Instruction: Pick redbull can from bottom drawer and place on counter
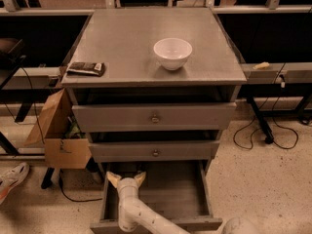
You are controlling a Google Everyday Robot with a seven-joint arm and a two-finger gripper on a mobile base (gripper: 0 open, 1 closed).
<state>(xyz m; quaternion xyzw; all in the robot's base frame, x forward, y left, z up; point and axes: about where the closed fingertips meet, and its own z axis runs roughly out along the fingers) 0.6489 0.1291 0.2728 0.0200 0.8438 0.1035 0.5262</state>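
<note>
**Pincer in bottom drawer, can not sighted**

Obs: the pincer [126,179] is low in the bottom drawer [178,195], at its far left part, just short of the shadow under the middle drawer [155,151]. Its two pale fingertips stand spread apart in a V that points to the far side. It is open, with nothing plainly held.

Redbull can: no blue-and-silver shape shows on the visible drawer floor, which is bare grey to the right of the arm. A small dark patch sits between and just beyond the fingertips, but I cannot tell whether that is the can or only shadow. Its long axis cannot be read.

Judgement: if the can is there, it lies straight ahead of the pincer, toward the far side of the drawer, so the approach is a short push forward and then a close. Grasp not yet made.

Table [146,33]: carries the white bowl [172,53] at centre right and a dark snack packet [86,68] at the near left edge. The near centre strip, in front of the bowl, looks the likeliest drop spot.
</note>
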